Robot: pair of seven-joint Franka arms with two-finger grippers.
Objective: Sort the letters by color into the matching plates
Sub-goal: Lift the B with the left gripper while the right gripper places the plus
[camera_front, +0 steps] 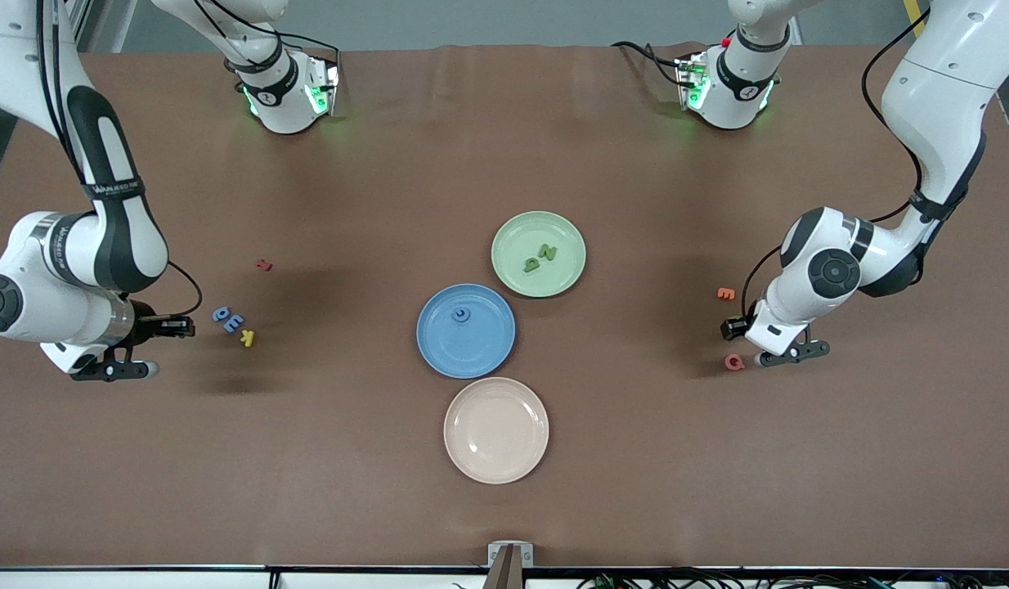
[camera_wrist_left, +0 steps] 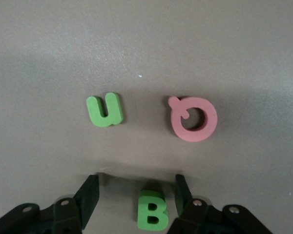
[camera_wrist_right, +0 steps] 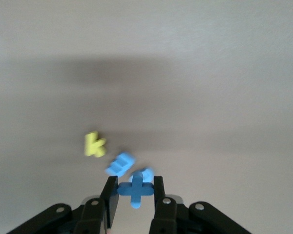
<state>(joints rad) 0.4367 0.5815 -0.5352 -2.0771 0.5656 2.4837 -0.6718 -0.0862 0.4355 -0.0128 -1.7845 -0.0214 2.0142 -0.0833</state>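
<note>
— Item one: what is the left gripper (camera_wrist_left: 136, 184) on?

— Nothing yet. Its jaws stand apart, low over the brown table (camera_front: 635, 458) at the left arm's end. A small chunky green foam letter B (camera_wrist_left: 151, 212) lies flat between the fingers (camera_wrist_left: 89, 192), off-centre, close to one finger and clear of the other. I see no contact.

— Its long axis?

— Along the fingers' reach, so I judge the jaws would shut across its narrow width. That suits a pinch.

— Neighbours?

— Ahead of the fingertips: a green letter U (camera_wrist_left: 105, 110) and, beside it, a pink ring-shaped letter Q (camera_wrist_left: 193, 118), not for sorting. The left arm is plainly the nearer one for both green letters.

— Destination?

— The pale green round plate (camera_front: 517, 274), mid-table, well apart from this gripper, with two green letters (camera_front: 541, 258) already in it.

— Item two: the right gripper (camera_wrist_right: 134, 181)?

— Clamped on a blue cross-shaped letter (camera_wrist_right: 136, 191), over the table at the right arm's end. Just ahead of it lie two more blue letters (camera_wrist_right: 120, 163) and a yellow letter K (camera_wrist_right: 94, 144).

— Its plate?

— The round blue plate (camera_front: 439, 352), near the green one's rim, holding one blue letter (camera_front: 461, 314).
</note>
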